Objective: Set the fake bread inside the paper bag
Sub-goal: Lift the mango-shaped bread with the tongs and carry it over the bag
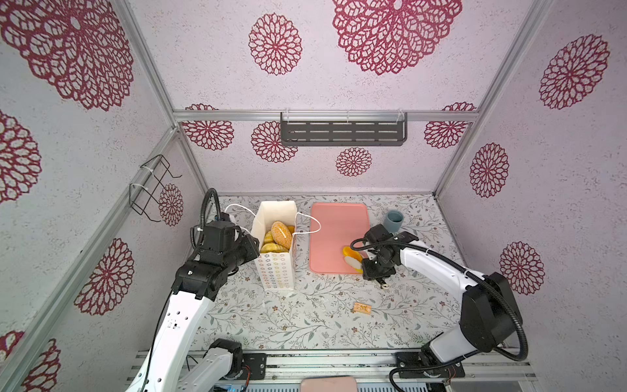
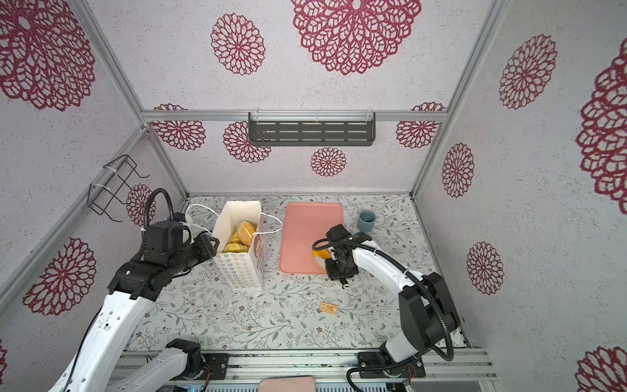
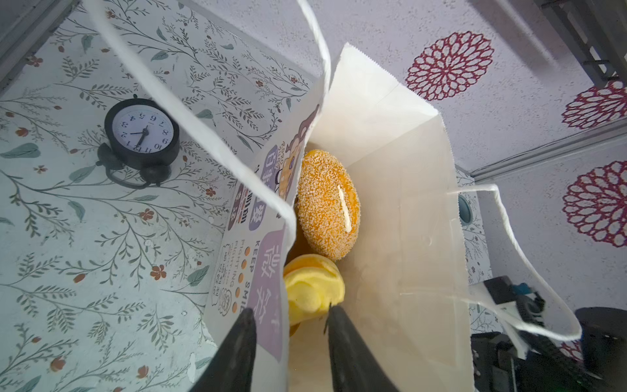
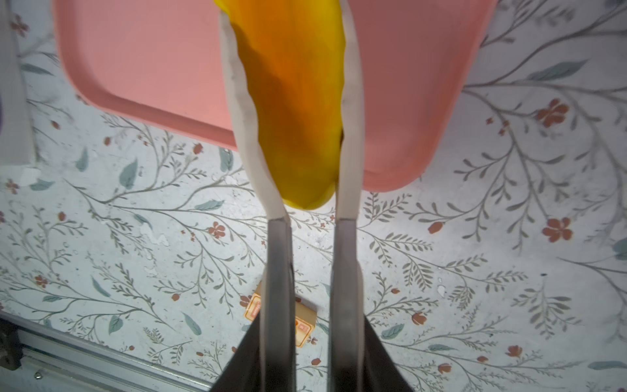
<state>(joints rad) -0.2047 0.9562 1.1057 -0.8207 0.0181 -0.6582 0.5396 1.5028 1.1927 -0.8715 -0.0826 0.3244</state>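
Right wrist view: a glossy yellow-orange bread (image 4: 295,101) is seen clamped between the pale tips (image 4: 351,135) of tongs held by the right gripper (image 4: 285,40), both of which are pressed against its sides. In both top views this piece is placed at the near right corner of the pink tray (image 1: 336,224); whether it is lifted off the tray cannot be told. The paper bag (image 1: 276,271) is stood upright on the tabletop (image 1: 322,322) just left of the tray, its mouth open. Several pieces of fake bread (image 1: 271,247) are held inside it: a sugar-crusted oval bun (image 3: 325,203) is leaned on top, and a pale yellow ridged bun (image 3: 312,288) is lodged beside it. The left gripper (image 3: 290,309) is set at the bag's rim, its dark fingers (image 3: 342,339) parted, with a printed wall passed between them, one finger outside and one inside. A grey-blue cup (image 1: 393,220) is stood beyond the right arm, and a small tan block (image 1: 362,308) is left lying nearer the camera.
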